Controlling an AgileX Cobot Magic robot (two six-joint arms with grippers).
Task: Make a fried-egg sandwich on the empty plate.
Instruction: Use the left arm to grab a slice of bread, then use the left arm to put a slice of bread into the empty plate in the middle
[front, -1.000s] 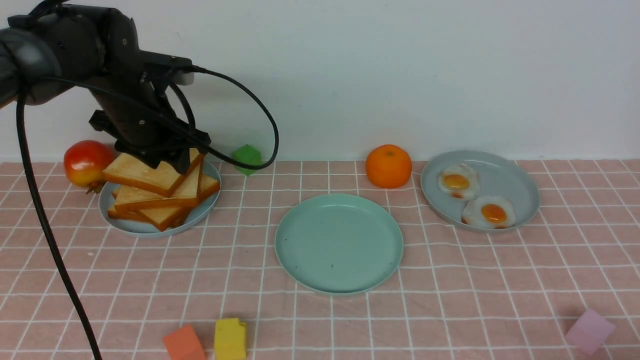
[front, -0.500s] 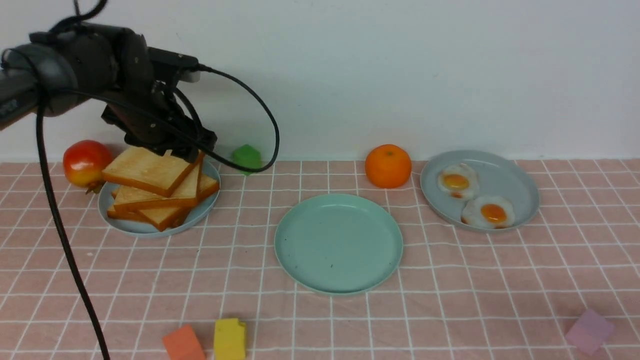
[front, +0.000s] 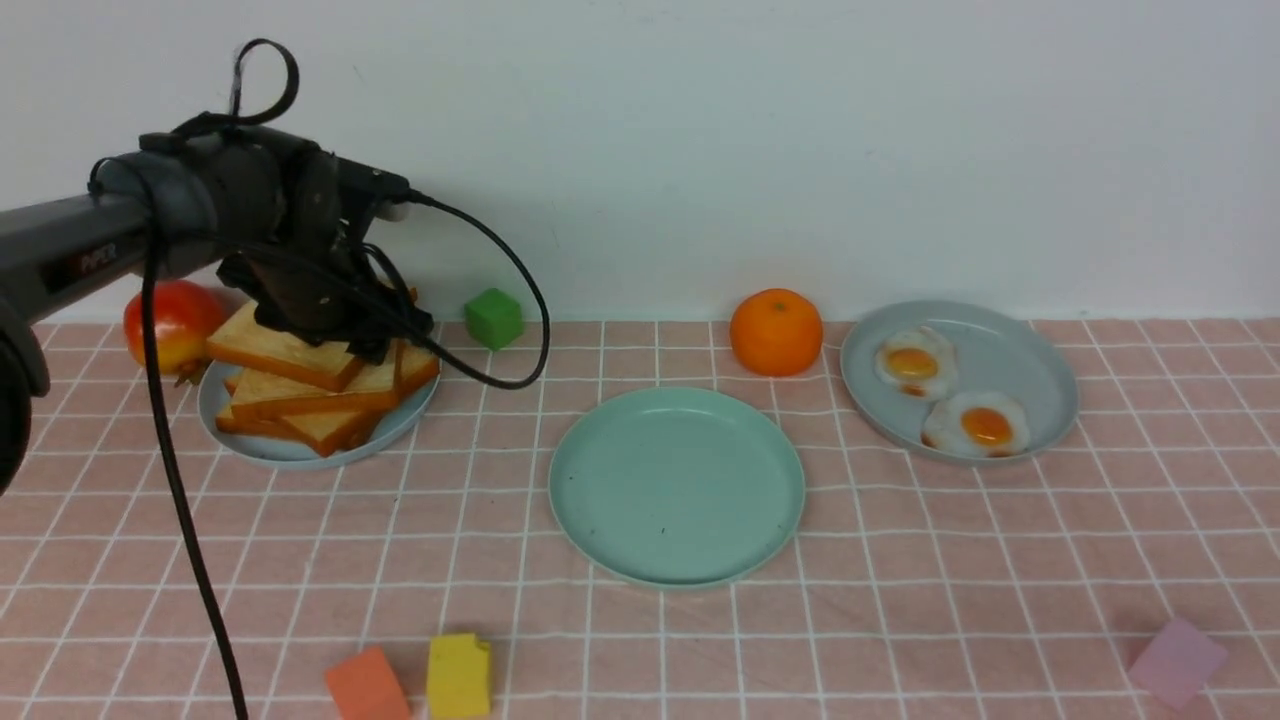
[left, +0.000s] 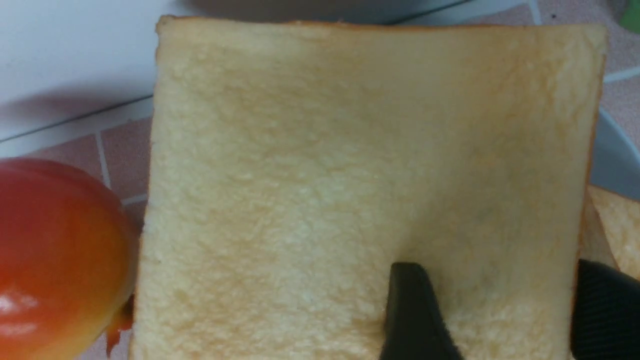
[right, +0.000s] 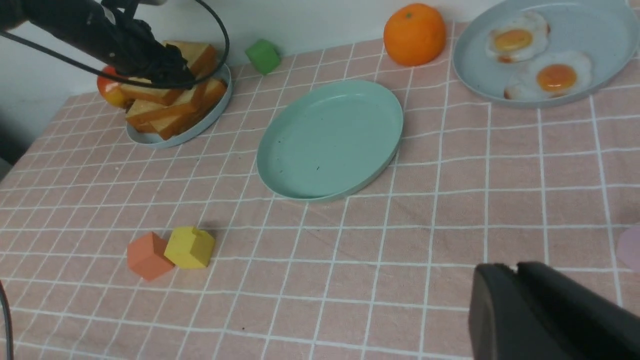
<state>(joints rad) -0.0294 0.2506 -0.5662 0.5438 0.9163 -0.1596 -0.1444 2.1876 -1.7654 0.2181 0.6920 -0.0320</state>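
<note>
Square golden-brown toast slices are piled up crookedly on a grey-blue plate at the far left. Two white fried eggs with orange yolks are laid flat on another grey-blue plate at the right. The round mint-green plate is seen empty between them.

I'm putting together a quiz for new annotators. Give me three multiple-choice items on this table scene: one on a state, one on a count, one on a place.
1. The mint-green plate is: A holding food; B empty; C overturned.
2. Fried eggs on the grey-blue plate at the robot's right: A one; B three; C two.
3. The orange stands: A on a plate; B on the cloth beside that grey-blue plate; C on a block.
Answers: B, its surface shows only tiny specks; C, two yolks are visible; B, it sits on the pink squares just off that plate's rim.
</note>
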